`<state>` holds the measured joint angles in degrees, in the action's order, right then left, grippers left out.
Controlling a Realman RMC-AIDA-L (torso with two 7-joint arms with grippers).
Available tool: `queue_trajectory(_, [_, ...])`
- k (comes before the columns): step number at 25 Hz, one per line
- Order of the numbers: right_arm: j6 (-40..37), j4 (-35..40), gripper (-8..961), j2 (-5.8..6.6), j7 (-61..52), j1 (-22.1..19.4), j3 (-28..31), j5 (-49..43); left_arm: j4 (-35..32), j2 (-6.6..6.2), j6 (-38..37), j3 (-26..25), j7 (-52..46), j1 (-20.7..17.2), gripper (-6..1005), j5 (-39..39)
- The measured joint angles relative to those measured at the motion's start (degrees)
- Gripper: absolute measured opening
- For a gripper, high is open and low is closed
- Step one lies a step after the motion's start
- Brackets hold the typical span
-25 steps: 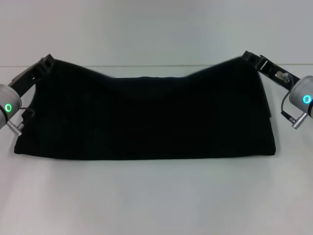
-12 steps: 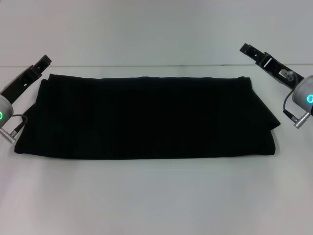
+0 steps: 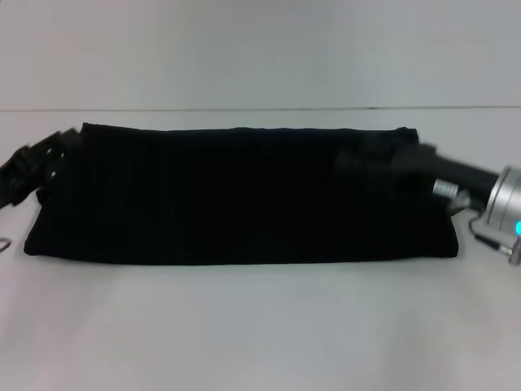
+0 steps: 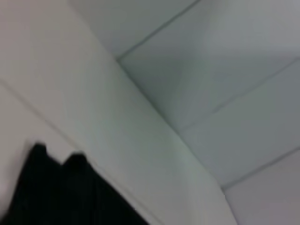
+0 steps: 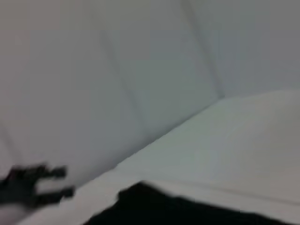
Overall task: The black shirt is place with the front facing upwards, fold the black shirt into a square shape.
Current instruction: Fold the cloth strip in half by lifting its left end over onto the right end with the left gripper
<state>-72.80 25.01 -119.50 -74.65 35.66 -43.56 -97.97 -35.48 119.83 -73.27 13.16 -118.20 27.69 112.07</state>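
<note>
Black shirt [image 3: 236, 195] band runs 9–3; right gripper [image 3: 366, 159] over 3 o'clock end, left gripper [image 3: 37, 163] at 9, its fingers open; whether the right one's fingers are released or clenched can't be told.

- A flat, plain white table [image 3: 260, 326] fills the near part of the head view and runs out to the left and right edges.
- A pale grey-white wall [image 3: 260, 49] stands at the far side, beyond a thin straight seam in the table.
- In the left wrist view, pale wall panels [image 4: 225, 70] show thin seams between them.
</note>
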Motion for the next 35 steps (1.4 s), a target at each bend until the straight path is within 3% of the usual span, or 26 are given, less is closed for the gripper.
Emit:
queue_trajectory(4, [-3.4, -0.2, 856, -0.21, 6.1, -1.3, -2.4, -0.9, -5.2, -0.4, -7.6, -0.5, -9.2, -3.7, 701, 4.4])
queue_trajectory(9, [-4.8, -0.7, 883, -0.49, 10.4, -2.5, -4.9, -0.9, -7.5, -0.8, -10.2, -2.1, -15.0, -5.5, 704, 8.8])
queue_trajectory(11, [-4.5, -0.7, 894, -0.54, 10.7, -2.7, -5.5, -0.9, -7.9, -1.12, -11.2, -4.7, -18.4, -5.7, 706, 13.8])
queue_trajectory(35, [-2.5, -1.5, 925, -0.55, 10.7, -3.1, -5.9, -0.7, -2.9, -1.58, -2.1, -5.2, -23.7, -4.6, 736, 18.6])
